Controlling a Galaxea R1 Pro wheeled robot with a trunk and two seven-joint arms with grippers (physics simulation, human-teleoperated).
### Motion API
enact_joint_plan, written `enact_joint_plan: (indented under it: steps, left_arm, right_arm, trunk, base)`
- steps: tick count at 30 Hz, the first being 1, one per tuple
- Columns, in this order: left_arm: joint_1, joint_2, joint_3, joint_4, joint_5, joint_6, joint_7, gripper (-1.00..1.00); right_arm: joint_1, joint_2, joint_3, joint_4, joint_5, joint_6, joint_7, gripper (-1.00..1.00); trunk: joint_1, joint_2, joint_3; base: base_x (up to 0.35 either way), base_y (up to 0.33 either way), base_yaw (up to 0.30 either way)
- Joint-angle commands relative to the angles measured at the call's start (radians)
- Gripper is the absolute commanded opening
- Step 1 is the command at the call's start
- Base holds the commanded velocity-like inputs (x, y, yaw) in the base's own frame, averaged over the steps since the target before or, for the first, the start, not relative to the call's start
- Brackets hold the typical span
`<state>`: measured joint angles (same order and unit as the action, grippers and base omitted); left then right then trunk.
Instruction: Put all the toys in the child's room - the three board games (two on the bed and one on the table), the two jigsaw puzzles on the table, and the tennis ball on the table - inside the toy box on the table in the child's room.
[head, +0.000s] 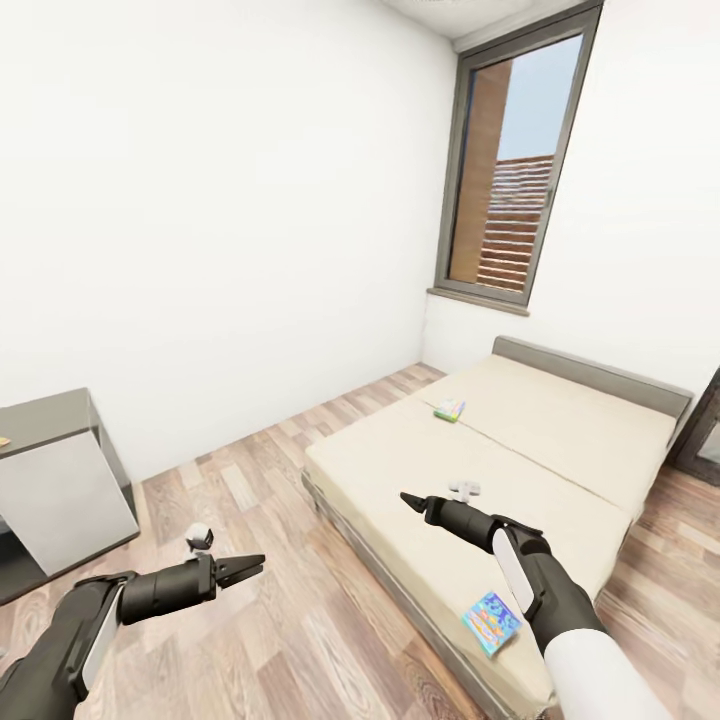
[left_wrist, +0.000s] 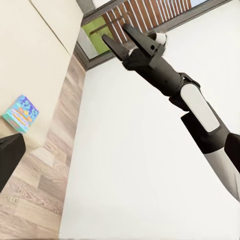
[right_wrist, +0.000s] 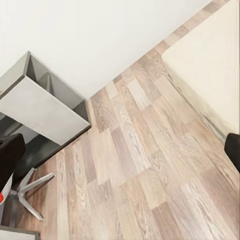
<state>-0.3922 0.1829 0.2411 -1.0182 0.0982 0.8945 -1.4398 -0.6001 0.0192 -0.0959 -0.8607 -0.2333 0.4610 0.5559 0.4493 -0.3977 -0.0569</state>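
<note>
Two board games on the bed (head: 560, 430) — a green-edged one (head: 449, 409) mid-mattress, a light blue one (head: 492, 622) at the foot. Left gripper (head: 252, 567) and right gripper (head: 408, 501) — fingers spread, empty.

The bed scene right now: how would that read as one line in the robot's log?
place: beside bed | light blue board game near corner, green-edged board game mid-mattress | left gripper empty over floor | right gripper empty over mattress

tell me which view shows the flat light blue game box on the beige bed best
The left wrist view: the flat light blue game box lies unobstructed. The head view has it beside the right arm.
</note>
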Motion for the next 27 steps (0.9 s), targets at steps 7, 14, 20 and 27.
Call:
enact_joint_plan:
  steps: [7,14,20,27]
  left_arm:
    - [0.0,0.0,0.0,0.0,0.002,0.01,-0.002,1.0]
    - [0.0,0.0,0.0,0.0,0.002,0.01,-0.002,1.0]
    - [0.0,0.0,0.0,0.0,0.002,0.01,-0.002,1.0]
    - [0.0,0.0,0.0,0.0,0.002,0.01,-0.002,1.0]
  right_arm:
    - [-0.001,0.002,-0.004,0.0,-0.006,0.008,0.001,1.0]
    - [-0.001,0.001,-0.004,0.0,-0.006,0.007,0.001,1.0]
    - [-0.001,0.001,-0.004,-0.002,-0.005,0.006,0.003,1.0]
    - [-0.001,0.001,-0.004,-0.001,-0.017,0.007,0.003,1.0]
  trunk:
    - [0.001,-0.002,0.003]
    - [0.001,-0.002,0.008]
    - [0.001,-0.002,0.013]
    - [0.001,-0.002,0.014]
  base:
    - [0.0,0.167,-0.256]
    - [0.0,0.247,-0.256]
    - [0.0,0.276,-0.204]
    - [0.0,0.24,-0.038]
